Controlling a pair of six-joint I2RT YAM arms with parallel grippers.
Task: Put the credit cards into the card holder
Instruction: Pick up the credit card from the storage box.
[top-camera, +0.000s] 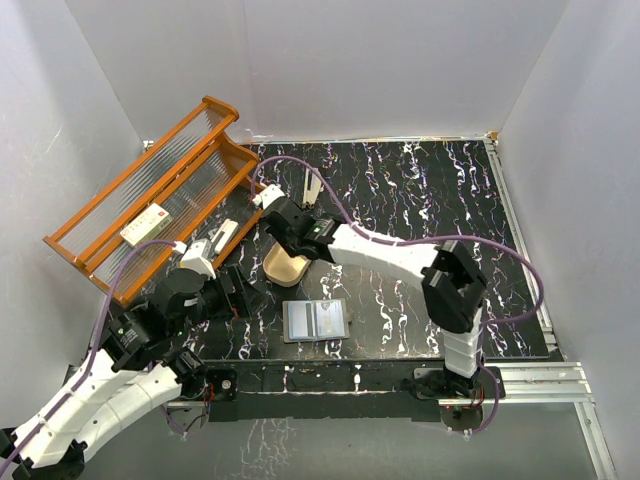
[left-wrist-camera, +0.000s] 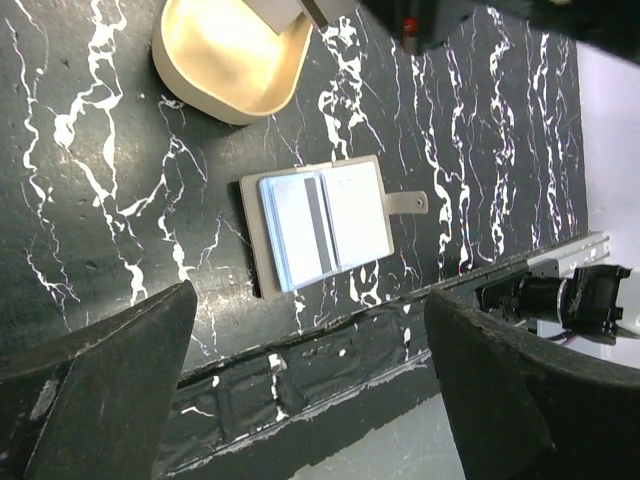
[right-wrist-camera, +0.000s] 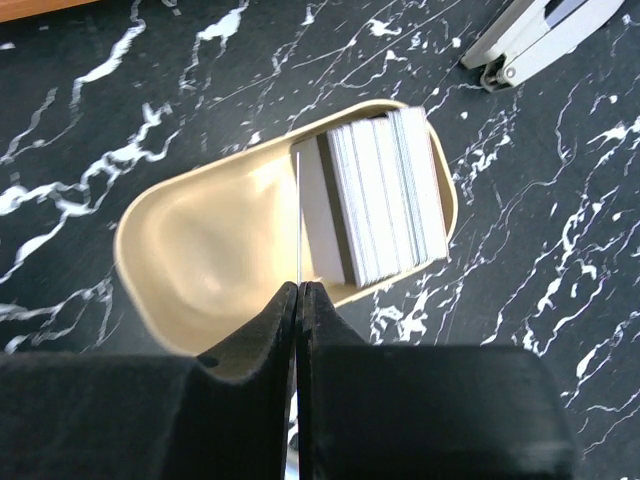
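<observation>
We found no text we could read. The white box (top-camera: 146, 224) in the orange rack (top-camera: 220, 108) bore red marks too small to make out, and the credit cards (right-wrist-camera: 385, 195) and card holder (left-wrist-camera: 252, 235) showed no legible print.

We saw a black table (top-camera: 420, 200) with white squiggly lines on it. An orange rack (top-camera: 150, 195) sat at the far left, and a white box (top-camera: 146, 224) with red marks lay in it. The right arm reached across the table, and its tool (top-camera: 289, 248) hung over the far end of a tan tray (top-camera: 290, 272). Closer to us than the tray lay the card holder (top-camera: 316, 320), open and flat. The left tool (top-camera: 240, 296) was near the tray's left side, apart from the card holder. The left jaws stood wide open, and the right jaws were shut.
</observation>
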